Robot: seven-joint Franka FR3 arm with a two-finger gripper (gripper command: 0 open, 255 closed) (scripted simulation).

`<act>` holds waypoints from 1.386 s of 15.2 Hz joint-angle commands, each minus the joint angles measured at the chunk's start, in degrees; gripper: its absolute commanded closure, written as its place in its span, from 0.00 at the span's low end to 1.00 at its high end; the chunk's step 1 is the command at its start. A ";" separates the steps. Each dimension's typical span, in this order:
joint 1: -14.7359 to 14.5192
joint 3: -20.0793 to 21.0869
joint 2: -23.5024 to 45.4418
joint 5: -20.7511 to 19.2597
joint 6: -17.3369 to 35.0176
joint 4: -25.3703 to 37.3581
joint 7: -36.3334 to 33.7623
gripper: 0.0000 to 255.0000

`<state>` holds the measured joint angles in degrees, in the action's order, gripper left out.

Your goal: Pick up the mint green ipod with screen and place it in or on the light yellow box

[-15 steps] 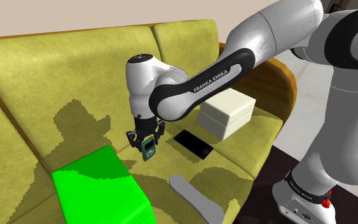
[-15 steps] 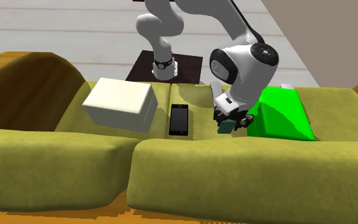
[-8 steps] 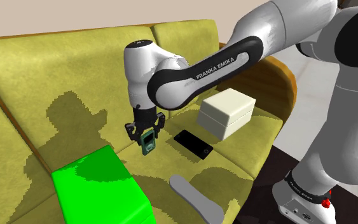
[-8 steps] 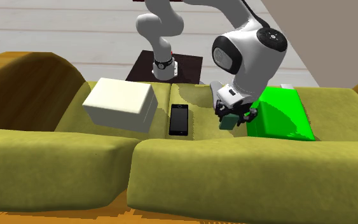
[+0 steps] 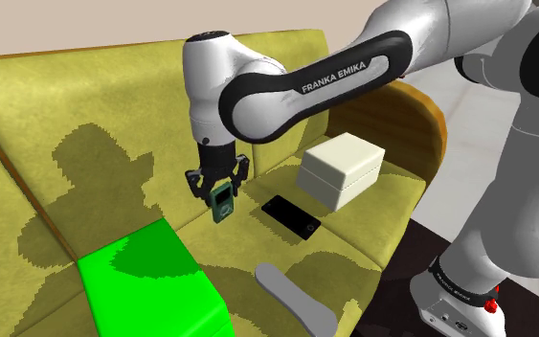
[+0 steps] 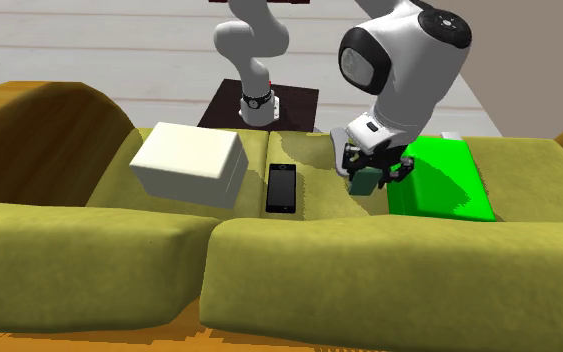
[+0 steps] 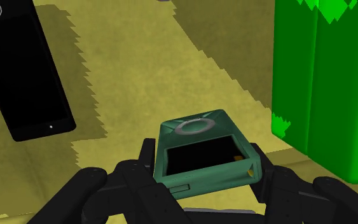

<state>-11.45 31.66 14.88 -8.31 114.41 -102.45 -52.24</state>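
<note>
The jaws are clamped on the teal-green ipod [image 7: 203, 153], one black finger pressed to each of its opposite sides, so the player sits squarely between them with its black screen nearest the hand and its grey ring control pointing away. The ipod hangs in the air, clear of the olive-yellow sofa [image 5: 114, 115] seat below it. Taking the black phone [image 5: 292, 217] that lies flat on the seat as the landmark, the held ipod is just beside the phone and above the cushion, on the side of the phone that faces the bright green block [image 5: 152, 282]. It hangs between phone and block, apart from both. The pale cream box [image 5: 341, 170] rests on the seat on the phone's opposite side, near the phone but not touching it, and well apart from the ipod. A flat grey piece [image 5: 296, 299] lies near the phone at the seat's front edge. The white arm [image 5: 286, 91] reaches over the phone, its wrist pointing straight down at the cushion.
</note>
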 commanded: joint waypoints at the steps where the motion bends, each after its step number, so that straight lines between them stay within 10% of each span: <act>1: 0.06 0.08 -0.35 0.27 -1.42 1.11 0.27 1.00; 21: -0.30 0.73 -2.11 1.64 -16.22 14.47 1.27 1.00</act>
<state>-11.77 32.40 12.78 -6.69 98.97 -88.74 -51.08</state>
